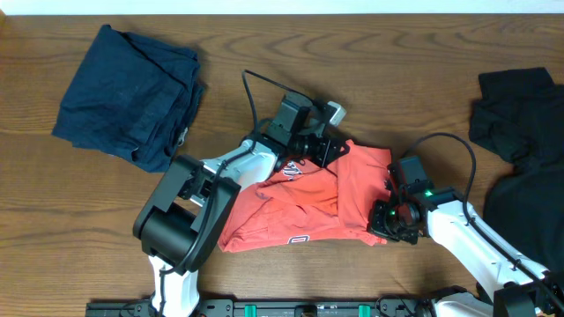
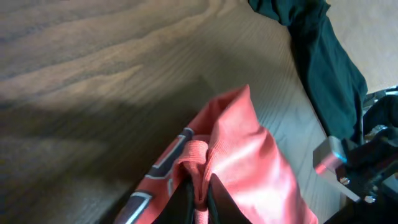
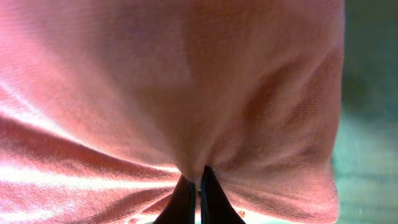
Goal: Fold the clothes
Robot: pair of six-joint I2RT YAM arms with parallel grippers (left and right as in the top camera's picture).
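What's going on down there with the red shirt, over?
Left gripper pinching red T-shirt, right gripper too. Shirt crumpled, not yet folded. Navy garment and black garment lie apart, not in the way.

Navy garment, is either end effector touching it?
No, the navy garment lies apart while the left end effector and right end effector pinch the red T-shirt.

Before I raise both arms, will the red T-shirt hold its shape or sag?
Probably floppy: the red T-shirt lies in loose folds and bunches at the left gripper. Likely light, so thin pinches may hold, though fabric gathered at the right gripper could slip. Expect the middle to sag.
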